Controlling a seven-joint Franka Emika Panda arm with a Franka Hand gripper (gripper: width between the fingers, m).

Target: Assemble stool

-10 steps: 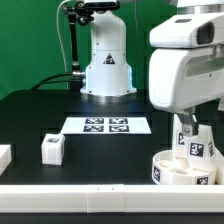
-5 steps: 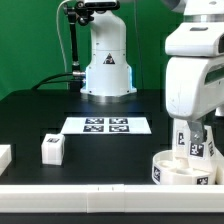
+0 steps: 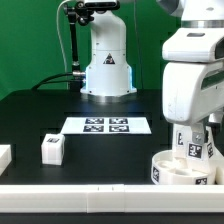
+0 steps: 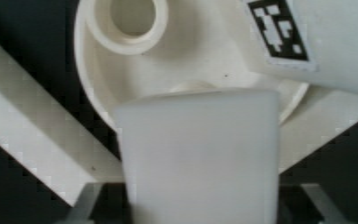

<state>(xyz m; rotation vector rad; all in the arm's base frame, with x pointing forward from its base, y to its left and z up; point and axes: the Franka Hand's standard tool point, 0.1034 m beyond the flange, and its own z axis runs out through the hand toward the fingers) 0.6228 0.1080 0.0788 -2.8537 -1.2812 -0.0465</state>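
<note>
White leg (image 3: 197, 148) is clamped upright between the fingers of the tool (image 3: 195, 136), over the seat (image 3: 165, 172) at the exterior view's right; contact with seat undetermined.

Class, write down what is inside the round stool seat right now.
A tagged leg block stands in the seat disc, gripped by the hand. One empty round socket shows nearby. The floor under the block is hidden, so its seating cannot be judged.

Glossy white arm (image 3: 192, 75), rounded base (image 3: 98, 82) bearing a dark triangular sticker (image 3: 109, 62).
</note>
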